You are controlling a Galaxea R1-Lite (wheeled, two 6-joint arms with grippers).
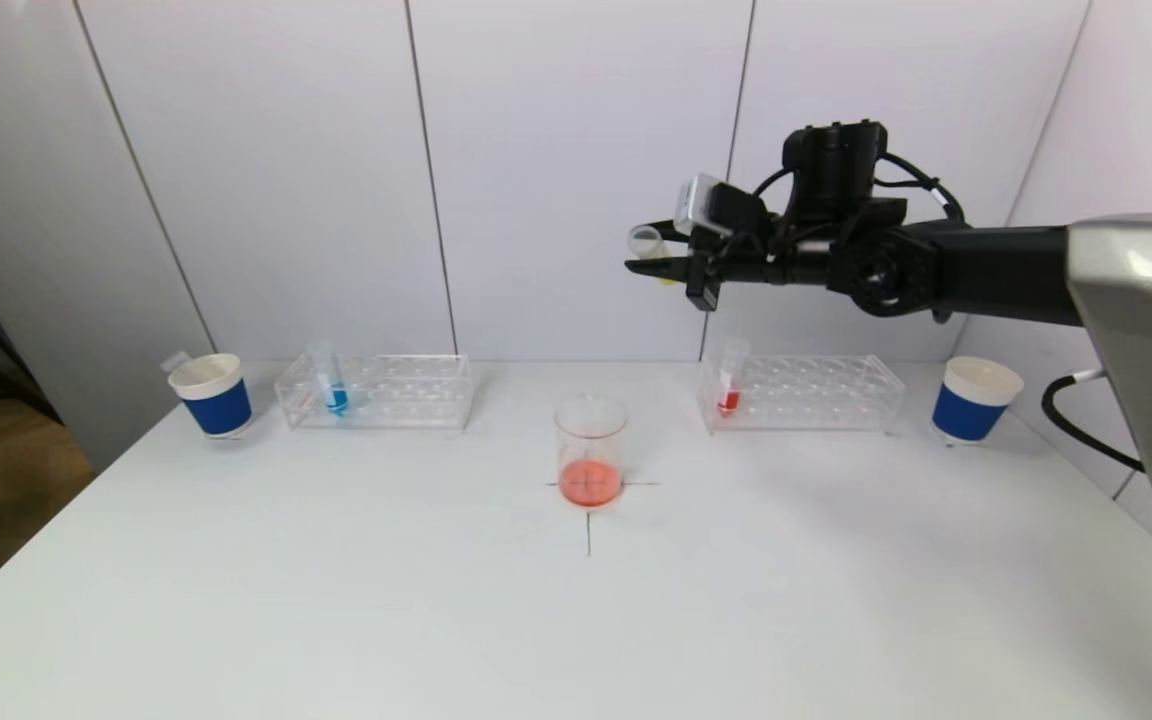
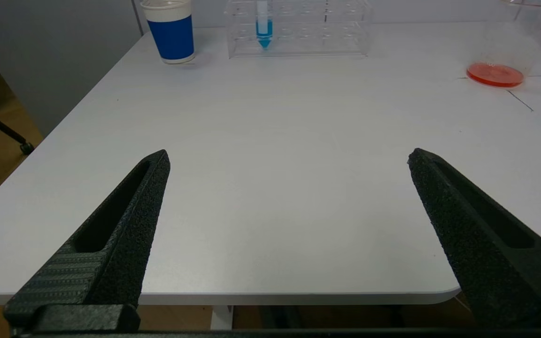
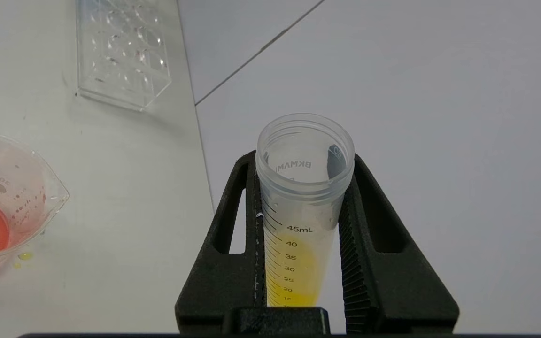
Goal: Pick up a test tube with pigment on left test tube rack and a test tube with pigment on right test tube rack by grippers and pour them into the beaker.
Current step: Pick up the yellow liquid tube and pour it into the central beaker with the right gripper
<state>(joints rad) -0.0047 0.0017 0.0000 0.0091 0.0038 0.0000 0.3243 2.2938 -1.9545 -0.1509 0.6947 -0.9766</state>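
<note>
The right gripper (image 3: 301,234) is clamped on a clear graduated plastic test tube with yellow pigment (image 3: 301,220), its ribbed black fingers (image 3: 359,244) pressed to both sides of the tube just under the open mouth. In the head view that gripper (image 1: 648,262) hangs high above the white table (image 1: 336,600), up and slightly to the right of the clear glass beaker (image 1: 591,450) on the cross mark, so the tube is not yet over the rim. A good pour, by the look of it, means bringing the mouth above the beaker's opening and lower first, then rolling the wrist slowly; a few yellow droplets (image 3: 22,257) already sit on the table beside the beaker, a warning against tipping too early or from too high.

The left gripper (image 2: 289,159) hangs high near the table's front edge, jaws spread wide with nothing between them.

Now the vessels: the beaker holds a shallow layer of orange-red liquid. The clear plastic left test tube rack (image 1: 376,390) carries one tube with blue pigment (image 1: 331,385). The clear right test tube rack (image 1: 801,392) keeps one tube with red pigment (image 1: 731,385). A blue-and-white paper cup (image 1: 211,395) stands beyond the left rack, something unclear poking from it, and a matching blue-and-white cup (image 1: 974,400) stands beyond the right rack.
</note>
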